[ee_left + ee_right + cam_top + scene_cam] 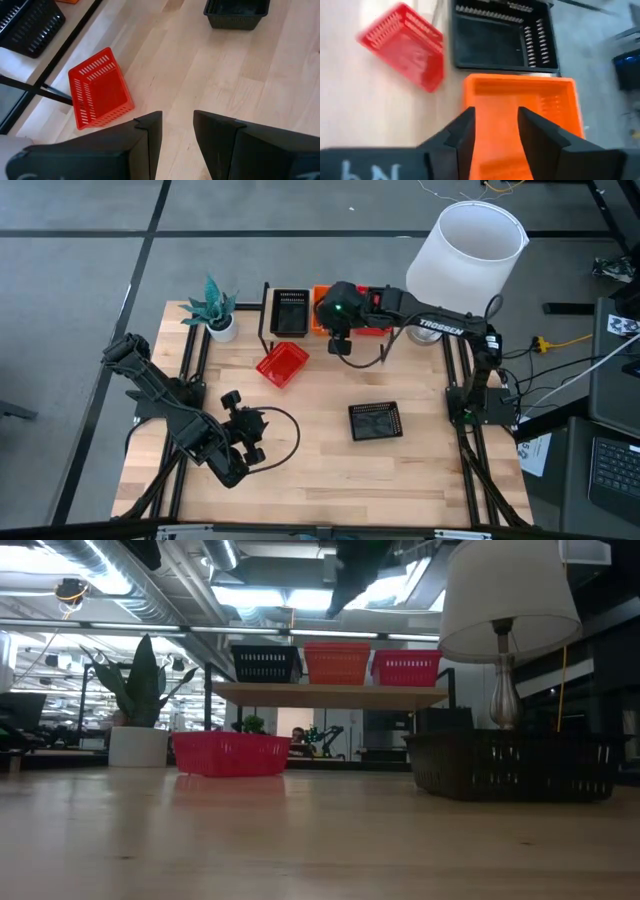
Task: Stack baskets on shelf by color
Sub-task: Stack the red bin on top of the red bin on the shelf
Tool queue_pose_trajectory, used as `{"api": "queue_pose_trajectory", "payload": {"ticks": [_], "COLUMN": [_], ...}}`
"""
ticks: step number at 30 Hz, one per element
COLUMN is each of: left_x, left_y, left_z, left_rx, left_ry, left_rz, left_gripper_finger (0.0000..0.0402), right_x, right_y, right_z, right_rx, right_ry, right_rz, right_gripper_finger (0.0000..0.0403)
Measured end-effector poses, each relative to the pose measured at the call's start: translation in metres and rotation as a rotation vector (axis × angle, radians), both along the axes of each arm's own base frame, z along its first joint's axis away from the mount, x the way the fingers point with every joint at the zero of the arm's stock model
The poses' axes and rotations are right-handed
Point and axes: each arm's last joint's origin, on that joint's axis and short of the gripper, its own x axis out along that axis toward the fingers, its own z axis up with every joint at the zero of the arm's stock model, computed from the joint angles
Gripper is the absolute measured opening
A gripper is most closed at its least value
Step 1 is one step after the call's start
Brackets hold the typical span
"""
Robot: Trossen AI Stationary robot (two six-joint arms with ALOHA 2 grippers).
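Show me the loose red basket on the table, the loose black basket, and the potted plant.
red basket [282,365], high view, its open inside.
black basket [375,421], high view, its floor.
potted plant [212,305], high view, its leaves.

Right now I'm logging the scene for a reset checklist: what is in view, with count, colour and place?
Baskets on the shelf: three stacks or singles, black, orange, red, side by side on top.
Basket on the table: one, red, in front of the shelf, turned at an angle.
Basket on the table: one, black, toward the table's middle-right.
Shelf: one, light wood on black legs, at the far edge.
Potted plant: one, green in a white pot, left of the shelf.
Lamp: one, white shade, far right corner.
Table: one, light wood.
Left gripper: open, over the near left of the table.
Right gripper: open, above the orange basket.
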Motion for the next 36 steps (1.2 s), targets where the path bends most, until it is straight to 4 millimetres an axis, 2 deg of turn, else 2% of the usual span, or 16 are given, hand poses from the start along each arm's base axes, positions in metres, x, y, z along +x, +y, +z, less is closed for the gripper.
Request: {"api": "queue_pose_trajectory", "payload": {"ticks": [3, 6, 9, 11, 14, 16, 20, 23, 28, 32, 36], "left_x": [0.000, 0.000, 0.000, 0.000, 0.001, 0.004, 0.018, 0.039, 0.068, 0.078, 0.084], "left_y": [0.000, 0.000, 0.000, 0.000, 0.001, 0.000, 0.007, 0.025, 0.079, 0.116, 0.135], "left_z": [0.000, 0.000, 0.000, 0.000, 0.000, -0.002, -0.013, -0.026, -0.039, -0.043, -0.050], "left_rx": [0.000, 0.000, 0.000, -0.001, -0.003, -0.006, 0.022, 0.076, 0.116, 0.086, 0.067], "left_ry": [0.000, 0.000, 0.000, 0.000, -0.002, -0.007, 0.028, 0.053, 0.107, 0.195, 0.241], "left_rz": [0.000, 0.000, 0.000, 0.000, 0.007, 0.016, 0.064, 0.161, 0.366, 0.447, 0.500], "left_gripper_finger": [0.0104, 0.0104, 0.0104, 0.0104, 0.0104, 0.0104, 0.0104, 0.0104, 0.0104, 0.0104, 0.0104], "right_x": [-0.011, -0.030, -0.048, -0.049, -0.058, -0.070, -0.086, -0.100, -0.129, -0.152, -0.169], "right_y": [0.018, 0.042, 0.068, 0.086, 0.113, 0.131, 0.159, 0.176, 0.200, 0.216, 0.229], "right_z": [0.016, 0.027, 0.028, 0.029, 0.025, 0.013, -0.014, -0.035, -0.065, -0.084, -0.096], "right_rx": [0.084, 0.264, 0.440, 0.493, 0.555, 0.543, 0.525, 0.542, 0.591, 0.606, 0.590], "right_ry": [0.044, 0.157, 0.318, 0.279, 0.329, 0.440, 0.515, 0.534, 0.547, 0.581, 0.581], "right_rz": [-0.007, 0.017, 0.029, 0.085, 0.236, 0.304, 0.386, 0.387, 0.305, 0.261, 0.272], "right_gripper_finger": [0.0146, 0.0143, 0.0137, 0.0133, 0.0131, 0.0130, 0.0130, 0.0130, 0.0130, 0.0130, 0.0130]}}
